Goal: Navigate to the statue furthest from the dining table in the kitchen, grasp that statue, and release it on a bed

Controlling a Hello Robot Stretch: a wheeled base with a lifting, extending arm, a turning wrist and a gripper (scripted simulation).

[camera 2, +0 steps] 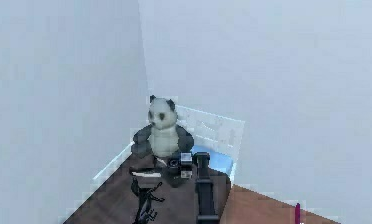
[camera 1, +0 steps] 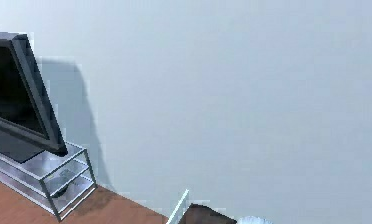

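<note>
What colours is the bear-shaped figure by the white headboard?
The bear-shaped figure is black and white, panda-patterned; the arm side view shows it best.

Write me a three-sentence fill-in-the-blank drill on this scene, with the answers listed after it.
1. The television sits on a shelved stand at the forward view's ___ edge.
2. The black-and-white figure in the room's corner is shaped like a ___.
3. The white-railed frame behind that figure holds a pad coloured pale ___.

Missing words: left; panda; blue.
</note>
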